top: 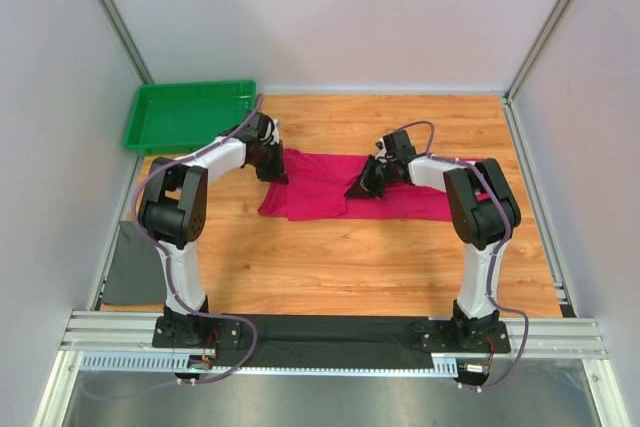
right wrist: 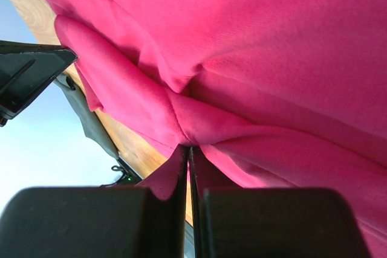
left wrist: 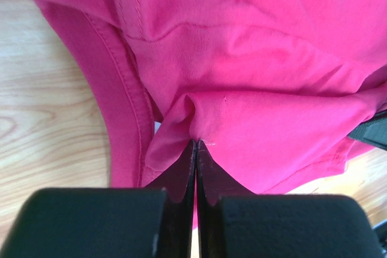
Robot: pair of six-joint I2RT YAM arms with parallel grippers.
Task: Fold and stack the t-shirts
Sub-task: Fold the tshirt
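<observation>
1. Lying across the middle of the light wooden tabletop (top: 350,257): one magenta-pink soft fabric t-shirt (top: 320,192). It is already partly folded, and its long axis runs left to right.
2. Left tool (top: 272,162): clenched on a fold at the shirt's left end. The wrist view shows its fingers pressed together with cloth pinched between them, beside a stitched hem band.
3. Right tool (top: 362,187): likewise clamped on a ridge of fabric, near the shirt's middle.
4. Relation that matters: the shirt stretches between the two tools and on past the right one. The left arm has the left end and the right arm the centre. My judgement is that any fold must work along or across that left-right axis.
5. Green rectangular plastic tray (top: 185,117): far-left corner, near the left wrist but apart from the shirt.
6. Hidden or unclear: the shirt's right end runs under the right forearm. Sleeves and neck cannot be sorted out from above. Only one shirt is visible. Whether the pinched cloth is clear of the tabletop is hard to tell.
</observation>
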